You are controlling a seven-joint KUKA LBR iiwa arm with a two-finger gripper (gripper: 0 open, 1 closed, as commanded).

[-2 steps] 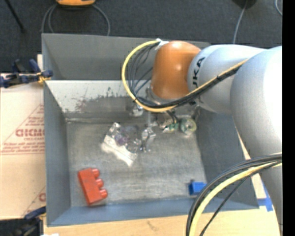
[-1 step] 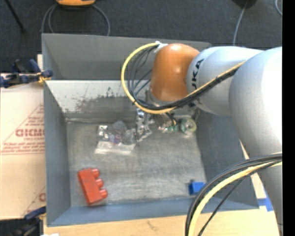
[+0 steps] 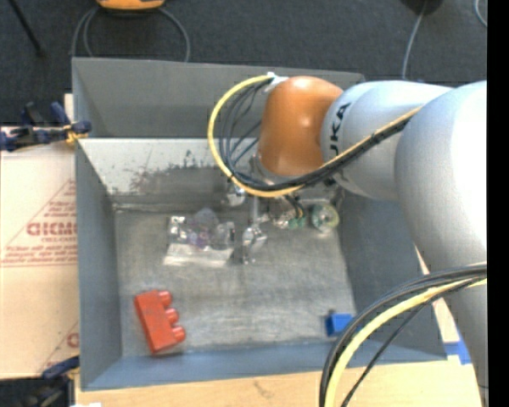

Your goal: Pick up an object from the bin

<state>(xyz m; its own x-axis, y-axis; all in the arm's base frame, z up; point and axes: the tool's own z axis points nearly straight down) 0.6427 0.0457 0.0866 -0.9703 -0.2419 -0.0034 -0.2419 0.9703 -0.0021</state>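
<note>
The pincer [image 3: 244,246] is beside a clear bag [image 3: 195,237]; its grip cannot be told. A cable [image 3: 338,354] partly hides a blue piece [image 3: 338,321].

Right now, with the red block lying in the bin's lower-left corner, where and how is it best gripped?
Probably from straight above, closing on the red block across its short width, mid-length. It lies flat on the bare bin floor, clear of everything else, with some room along both long sides.
</note>
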